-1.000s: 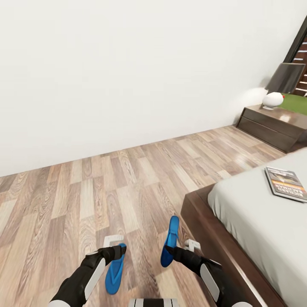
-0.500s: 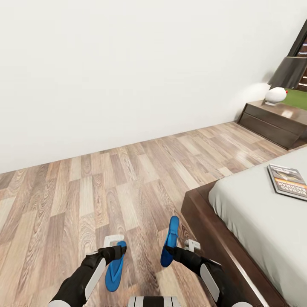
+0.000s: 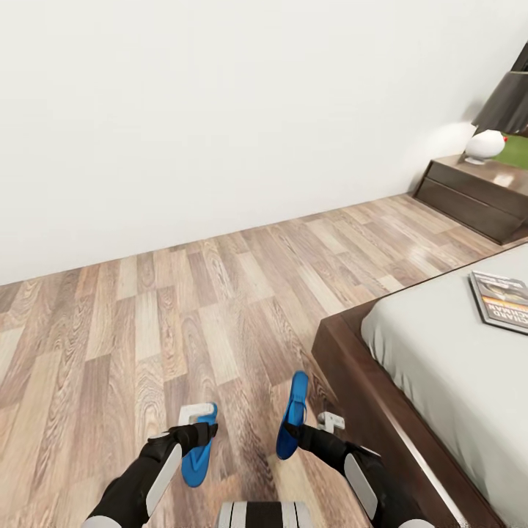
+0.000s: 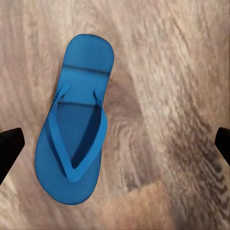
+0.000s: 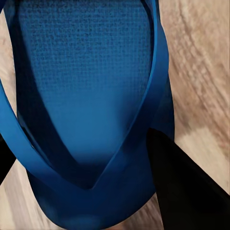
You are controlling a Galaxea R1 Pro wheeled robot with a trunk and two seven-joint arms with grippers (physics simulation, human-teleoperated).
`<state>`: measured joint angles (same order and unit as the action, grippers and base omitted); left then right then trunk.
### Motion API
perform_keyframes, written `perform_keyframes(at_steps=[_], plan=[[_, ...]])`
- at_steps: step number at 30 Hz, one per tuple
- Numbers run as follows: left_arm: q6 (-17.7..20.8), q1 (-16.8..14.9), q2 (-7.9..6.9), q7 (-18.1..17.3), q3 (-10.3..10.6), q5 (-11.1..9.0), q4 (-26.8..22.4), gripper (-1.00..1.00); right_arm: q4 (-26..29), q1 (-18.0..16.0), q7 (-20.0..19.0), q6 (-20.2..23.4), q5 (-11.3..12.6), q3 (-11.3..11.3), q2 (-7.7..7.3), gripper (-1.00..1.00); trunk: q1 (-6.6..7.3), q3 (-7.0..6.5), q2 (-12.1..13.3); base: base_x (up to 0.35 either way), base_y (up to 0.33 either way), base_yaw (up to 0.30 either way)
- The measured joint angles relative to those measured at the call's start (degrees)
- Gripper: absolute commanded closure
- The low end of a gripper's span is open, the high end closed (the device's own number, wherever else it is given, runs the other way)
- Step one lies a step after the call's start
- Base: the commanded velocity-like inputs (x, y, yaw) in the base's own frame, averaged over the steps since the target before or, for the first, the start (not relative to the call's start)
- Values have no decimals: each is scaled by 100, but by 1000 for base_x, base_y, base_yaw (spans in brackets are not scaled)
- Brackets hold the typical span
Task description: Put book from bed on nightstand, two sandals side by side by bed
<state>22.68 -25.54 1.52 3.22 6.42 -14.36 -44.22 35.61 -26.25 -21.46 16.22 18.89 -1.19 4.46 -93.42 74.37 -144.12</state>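
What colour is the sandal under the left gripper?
Bright blue sandal, straps too; clearest in the left wrist view.

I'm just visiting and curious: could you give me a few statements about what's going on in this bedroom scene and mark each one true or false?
1. The book lies on the bed. True.
2. The left gripper is clamped on a sandal. False: its fingers stand wide apart above the left sandal on the floor.
3. The right gripper holds the right sandal. True.
4. Both sandals are red. False: both are blue.
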Motion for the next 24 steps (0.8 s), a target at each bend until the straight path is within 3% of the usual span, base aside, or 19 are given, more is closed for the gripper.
perform_keyframes(at_steps=[17,24], plan=[[0,2,0,3,3,0,-4,-100,-9,-2,0,1,0,0,1,100,-44,377,-23,0,0,0],[2,0,-8,4,-5,0,-7,-100,-8,-2,-1,-1,6,0,7,100,-43,377,-23,0,0,0]])
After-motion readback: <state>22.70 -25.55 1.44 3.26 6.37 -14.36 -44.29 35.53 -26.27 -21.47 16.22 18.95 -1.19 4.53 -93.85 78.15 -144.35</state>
